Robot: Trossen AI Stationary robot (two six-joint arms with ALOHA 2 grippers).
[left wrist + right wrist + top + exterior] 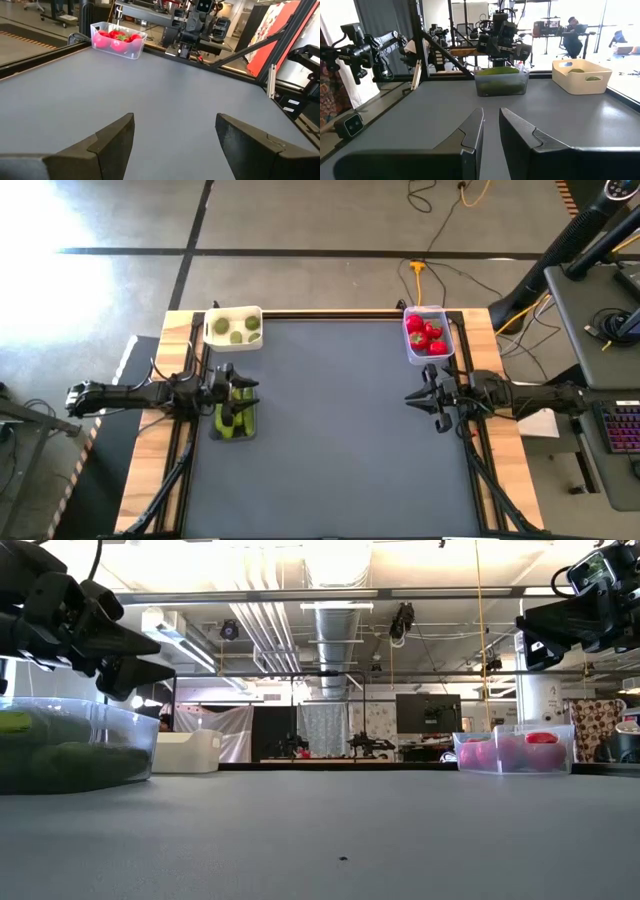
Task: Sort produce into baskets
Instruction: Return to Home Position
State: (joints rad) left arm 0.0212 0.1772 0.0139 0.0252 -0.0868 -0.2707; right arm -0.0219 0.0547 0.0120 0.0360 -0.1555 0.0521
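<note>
At the table's far left, a white tub (234, 328) holds small yellow-green balls. At the far right, a clear tub (428, 335) holds round red pieces with green tops (117, 40). A third clear tub (501, 81), at the left edge, is filled with green pods (236, 420). My left gripper (175, 145) hovers open above that tub, pointing toward the table's right edge, with nothing between its fingers. My right gripper (491, 135) hangs shut and empty at the right edge (414, 395), pointing toward the left.
The dark grey mat (340, 430) lies bare between the two arms, from the tubs to the near edge. Wooden strips (180, 330) border it left and right. A yellow cable (418, 272) lies beyond the far edge. A person (572, 30) sits far off in the room.
</note>
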